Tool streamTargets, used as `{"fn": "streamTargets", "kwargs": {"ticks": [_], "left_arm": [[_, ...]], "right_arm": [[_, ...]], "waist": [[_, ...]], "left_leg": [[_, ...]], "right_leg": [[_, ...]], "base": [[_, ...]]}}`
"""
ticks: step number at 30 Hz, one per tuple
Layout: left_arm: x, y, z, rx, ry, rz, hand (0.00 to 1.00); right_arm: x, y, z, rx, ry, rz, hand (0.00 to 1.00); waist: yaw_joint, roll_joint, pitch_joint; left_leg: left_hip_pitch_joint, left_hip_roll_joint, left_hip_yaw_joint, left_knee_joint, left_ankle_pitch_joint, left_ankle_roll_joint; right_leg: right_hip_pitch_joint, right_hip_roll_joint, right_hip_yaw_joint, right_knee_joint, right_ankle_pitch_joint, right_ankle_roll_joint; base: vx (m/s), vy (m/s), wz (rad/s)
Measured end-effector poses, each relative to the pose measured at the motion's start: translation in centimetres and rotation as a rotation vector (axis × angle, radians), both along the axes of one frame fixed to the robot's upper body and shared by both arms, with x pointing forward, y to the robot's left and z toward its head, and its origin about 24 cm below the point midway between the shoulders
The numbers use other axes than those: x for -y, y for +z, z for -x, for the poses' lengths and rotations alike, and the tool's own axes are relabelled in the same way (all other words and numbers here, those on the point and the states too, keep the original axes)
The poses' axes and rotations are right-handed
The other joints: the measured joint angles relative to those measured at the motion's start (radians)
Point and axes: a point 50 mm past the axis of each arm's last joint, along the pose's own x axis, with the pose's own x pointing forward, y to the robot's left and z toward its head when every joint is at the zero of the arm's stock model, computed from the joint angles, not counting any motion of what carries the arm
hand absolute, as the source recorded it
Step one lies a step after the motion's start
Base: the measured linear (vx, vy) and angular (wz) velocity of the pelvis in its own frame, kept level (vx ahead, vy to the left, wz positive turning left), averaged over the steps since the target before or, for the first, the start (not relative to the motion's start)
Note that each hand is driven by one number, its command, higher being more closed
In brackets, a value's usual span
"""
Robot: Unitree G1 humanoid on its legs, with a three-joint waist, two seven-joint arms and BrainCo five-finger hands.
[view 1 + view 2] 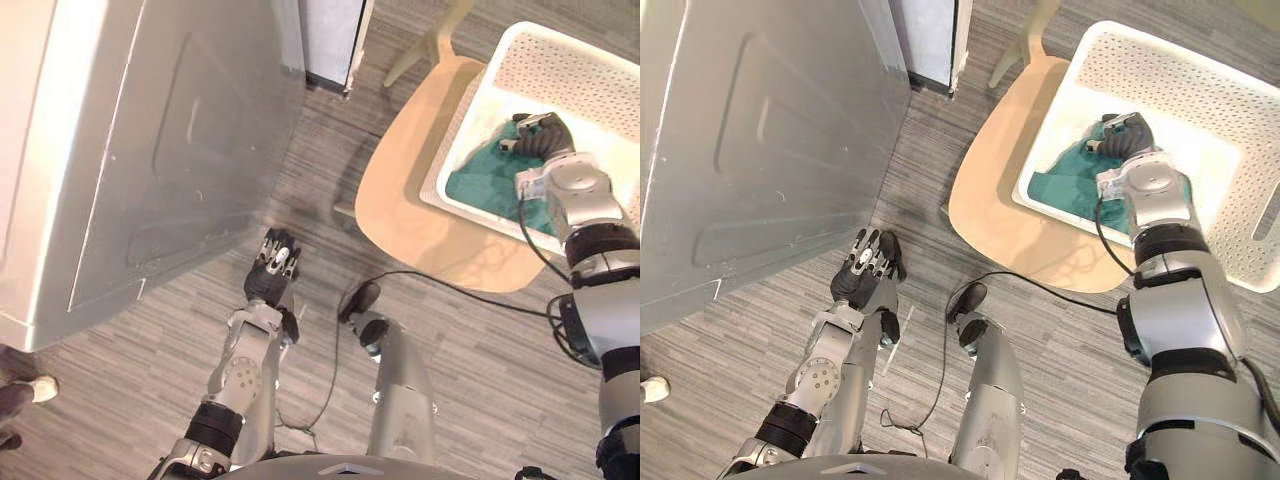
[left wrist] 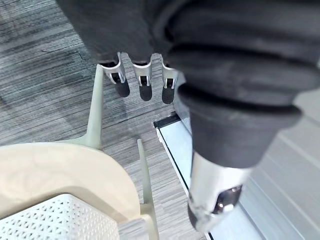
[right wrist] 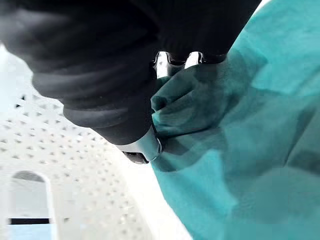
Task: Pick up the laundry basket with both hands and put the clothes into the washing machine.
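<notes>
Right hand (image 1: 1128,134): upper right, in basket (image 1: 1200,75); fingers clamped on cloth (image 1: 1062,186)
Left hand (image 1: 274,268): lower centre; fingers straight, apart
Basket: on chair (image 1: 405,195)

From my seat, my right hand (image 3: 107,75) is down in the laundry basket (image 3: 75,170), its dark ribbed cover close to the lens. The silver fingers (image 3: 172,61) dig into the teal cloth (image 3: 240,150) with their tips buried in it. The thumb (image 3: 142,150) presses in from the other side, so a bunched fold is pinched between them. The cloth lies crumpled in soft folds against the basket's white perforated wall. I can see an arched handle slot (image 3: 27,197) cut through that wall.
</notes>
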Motion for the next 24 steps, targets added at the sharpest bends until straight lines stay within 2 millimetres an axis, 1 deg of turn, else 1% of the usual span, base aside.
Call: {"fn": "streamTargets", "kwargs": {"ticks": [2, 4, 5, 6, 8, 10, 12, 13, 15, 16, 18, 19, 20, 21, 23, 24], "left_arm": [[0.0, 0.5, 0.0, 0.018, 0.002, 0.006, 0.00], [-0.3, 0.7, 0.0, 0.034, 0.011, 0.002, 0.00], [-0.4, 0.7, 0.0, 0.033, 0.010, -0.001, 0.00], [-0.5, 0.5, 0.2, 0.030, 0.008, -0.007, 0.00], [-0.7, 0.4, 0.4, 0.031, -0.002, -0.023, 0.00], [-0.8, 0.4, 0.5, 0.032, -0.012, -0.031, 0.00], [-1.3, 0.3, 0.5, 0.032, -0.010, -0.049, 0.00], [-1.5, 0.2, 0.6, 0.030, -0.010, -0.057, 0.00], [-1.6, 0.1, 0.6, 0.028, -0.012, -0.064, 0.00], [-1.8, 0.0, 0.6, 0.026, -0.011, -0.075, 0.00], [-2.2, -0.1, 0.7, 0.022, -0.008, -0.090, 0.00], [-2.3, -0.2, 0.8, 0.019, -0.008, -0.093, 0.00], [-2.5, -0.3, 0.8, 0.016, -0.007, -0.097, 0.00], [-2.6, -0.4, 1.0, 0.011, -0.005, -0.101, 0.00], [-2.7, -0.5, 1.0, 0.006, -0.004, -0.096, 0.00], [-2.7, -0.5, 1.1, 0.005, -0.006, -0.095, 0.00]], "right_arm": [[-0.5, 0.1, 0.1, 0.074, 0.018, -0.084, 1.00], [-0.9, 0.5, 0.3, 0.174, 0.027, -0.190, 1.00], [-0.9, 0.8, 0.4, 0.197, 0.021, -0.212, 1.00], [-0.9, 1.4, 0.6, 0.250, 0.027, -0.251, 1.00], [-0.9, 2.6, 1.2, 0.343, 0.024, -0.271, 1.00], [-0.8, 3.4, 1.7, 0.398, 0.025, -0.282, 1.00], [-0.7, 3.5, 2.0, 0.425, 0.014, -0.290, 1.00], [-0.6, 3.4, 2.0, 0.431, 0.007, -0.306, 1.00], [-0.8, 3.2, 1.9, 0.431, 0.005, -0.315, 1.00], [-1.1, 3.1, 1.7, 0.427, 0.012, -0.322, 1.00], [-1.4, 3.2, 1.6, 0.426, 0.022, -0.315, 1.00], [-1.5, 3.2, 1.6, 0.425, 0.026, -0.314, 0.00], [-1.6, 3.3, 1.5, 0.419, 0.031, -0.293, 0.00], [-2.0, 3.5, 1.3, 0.390, 0.048, -0.216, 0.00], [-2.2, 3.5, 0.9, 0.339, 0.063, -0.133, 0.00], [-2.3, 3.1, 0.5, 0.282, 0.062, -0.082, 0.00]], "waist": [[-0.004, 0.000, 0.000], [-0.015, -0.002, 0.001], [-0.015, -0.002, 0.002], [-0.013, -0.003, 0.002], [-0.013, -0.004, 0.003], [-0.018, -0.007, 0.004], [-0.023, -0.012, 0.006], [-0.025, -0.018, 0.010], [-0.028, -0.025, 0.013], [-0.023, -0.031, 0.014], [-0.015, -0.032, 0.014], [-0.015, -0.032, 0.015], [-0.015, -0.033, 0.015], [-0.018, -0.036, 0.016], [-0.026, -0.036, 0.016], [-0.030, -0.037, 0.017]], "left_leg": [[0.004, 0.003, -0.007, 0.020, -0.006, 0.006], [0.015, 0.009, -0.027, 0.059, -0.019, 0.012], [0.023, 0.010, -0.027, 0.067, -0.021, 0.016], [0.038, 0.012, -0.028, 0.081, -0.027, 0.018], [0.058, 0.017, -0.031, 0.112, -0.056, 0.019], [0.068, 0.022, -0.028, 0.132, -0.076, 0.021], [0.075, 0.028, -0.023, 0.148, -0.084, 0.026], [0.076, 0.030, -0.022, 0.164, -0.092, 0.037], [0.082, 0.029, -0.018, 0.162, -0.093, 0.038], [0.088, 0.029, -0.012, 0.160, -0.089, 0.035], [0.089, 0.029, -0.006, 0.155, -0.089, 0.035], [0.089, 0.028, -0.003, 0.151, -0.089, 0.035], [0.089, 0.028, 0.002, 0.141, -0.087, 0.036], [0.085, 0.026, 0.007, 0.123, -0.075, 0.032], [0.073, 0.026, 0.008, 0.112, -0.065, 0.033], [0.066, 0.024, 0.011, 0.099, -0.055, 0.042]], "right_leg": [[0.019, 0.000, -0.007, 0.000, 0.000, 0.000], [0.060, 0.000, -0.027, 0.001, 0.000, 0.000], [0.073, 0.000, -0.027, 0.003, 0.000, 0.000], [0.095, -0.001, -0.027, 0.003, 0.000, 0.001], [0.129, -0.002, -0.029, 0.001, -0.007, 0.005], [0.152, -0.003, -0.034, -0.003, -0.008, 0.006], [0.174, -0.003, -0.044, -0.013, -0.006, 0.008], [0.182, -0.003, -0.044, -0.012, -0.005, 0.010], [0.191, -0.003, -0.044, -0.018, 0.001, 0.016], [0.194, -0.003, -0.041, -0.022, 0.005, 0.018], [0.190, -0.001, -0.034, -0.029, 0.010, 0.020], [0.188, 0.000, -0.033, -0.031, 0.011, 0.020], [0.183, 0.002, -0.029, -0.037, 0.015, 0.021], [0.169, 0.006, -0.022, -0.045, 0.023, 0.021], [0.153, 0.008, -0.022, -0.049, 0.030, 0.022], [0.139, 0.009, -0.021, -0.049, 0.035, 0.021]], "base": [[0.02, 0.004, 0.08], [0.03, -0.010, 0.17], [0.03, -0.021, 0.08], [0.00, 0.000, 0.00], [0.00, 0.000, 0.00], [-0.01, -0.010, 0.04], [0.00, -0.004, 0.03], [0.00, 0.000, 0.00], [0.04, 0.014, -0.01], [0.04, 0.012, -0.06], [0.02, 0.000, -0.07], [0.02, -0.004, -0.06], [0.03, -0.006, -0.12], [0.03, -0.005, -0.13], [0.04, -0.004, -0.08], [0.06, -0.008, -0.04]]}}
